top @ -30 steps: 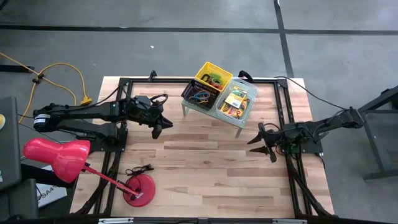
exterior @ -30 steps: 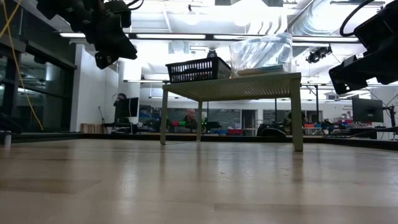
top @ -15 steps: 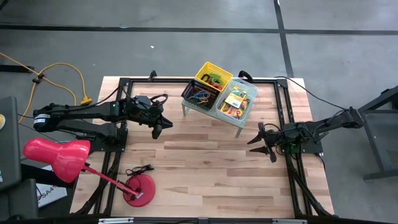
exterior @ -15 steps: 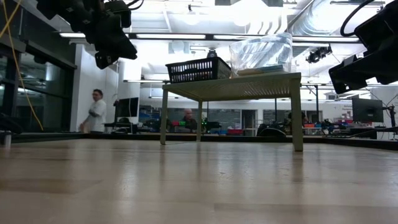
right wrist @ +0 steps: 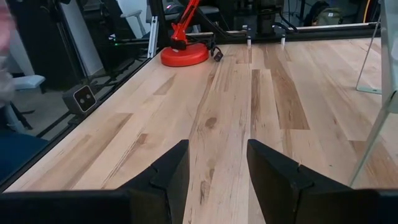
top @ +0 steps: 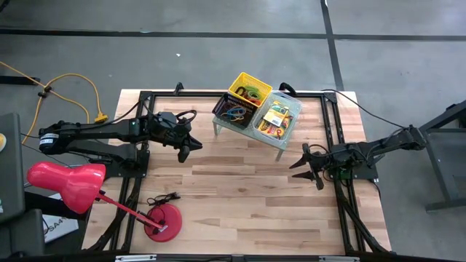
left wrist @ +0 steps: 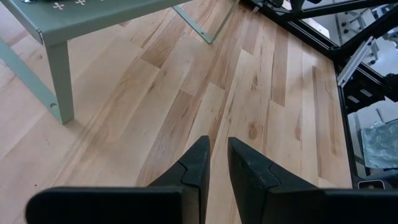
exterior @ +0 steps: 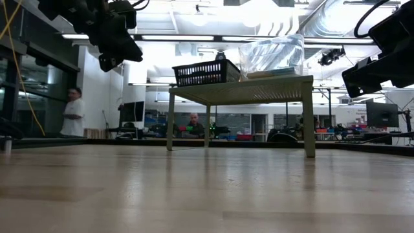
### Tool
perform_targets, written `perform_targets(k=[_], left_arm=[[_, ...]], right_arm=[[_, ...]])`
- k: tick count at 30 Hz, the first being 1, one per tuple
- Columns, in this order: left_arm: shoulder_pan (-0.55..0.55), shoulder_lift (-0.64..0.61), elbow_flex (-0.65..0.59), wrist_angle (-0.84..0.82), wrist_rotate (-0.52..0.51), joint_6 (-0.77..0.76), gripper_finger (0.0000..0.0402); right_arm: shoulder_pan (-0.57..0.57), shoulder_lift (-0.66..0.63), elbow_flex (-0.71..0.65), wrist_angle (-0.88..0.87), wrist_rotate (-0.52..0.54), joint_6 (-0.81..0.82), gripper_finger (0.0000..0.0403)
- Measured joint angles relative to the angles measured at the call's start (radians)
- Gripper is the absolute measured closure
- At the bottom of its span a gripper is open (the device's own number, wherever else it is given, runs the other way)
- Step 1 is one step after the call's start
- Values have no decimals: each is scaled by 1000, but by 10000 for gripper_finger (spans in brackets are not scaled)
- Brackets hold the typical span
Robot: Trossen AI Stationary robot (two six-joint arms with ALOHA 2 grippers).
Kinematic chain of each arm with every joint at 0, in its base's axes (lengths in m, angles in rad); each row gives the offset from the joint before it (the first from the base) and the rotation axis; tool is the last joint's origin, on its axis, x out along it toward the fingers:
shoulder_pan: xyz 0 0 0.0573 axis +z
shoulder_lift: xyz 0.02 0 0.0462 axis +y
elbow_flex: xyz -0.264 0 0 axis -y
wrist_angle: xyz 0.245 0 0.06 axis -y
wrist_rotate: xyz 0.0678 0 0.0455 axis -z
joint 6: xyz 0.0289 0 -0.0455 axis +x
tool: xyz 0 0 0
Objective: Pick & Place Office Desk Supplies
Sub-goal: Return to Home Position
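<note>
With the black mesh tray (top: 234, 110), yellow basket (top: 250, 89) and clear tub (top: 277, 116) of supplies all standing on the pale green shelf (exterior: 259, 89), we judge the sorting done and only the return to rest in hand, which calls for folding each arm back without clipping the shelf legs. The left gripper (left wrist: 217, 142) hangs above the bare tabletop (top: 240, 196) left of the shelf, fingers nearly together and holding nothing. The right gripper (right wrist: 217, 149) hovers at the right edge, fingers partly open and empty.
</note>
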Motion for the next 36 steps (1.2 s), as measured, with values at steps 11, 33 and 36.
perform_targets(k=[11,33,36], left_arm=[[0,0,0,0,0,0,350],[-117,-43,-20,40,-13,265,350],[-155,-85,-57,39,-95,266,350]], right_arm=[[0,0,0,1,0,0,254],[0,0,0,2,0,0,254],[0,0,0,3,0,0,254]])
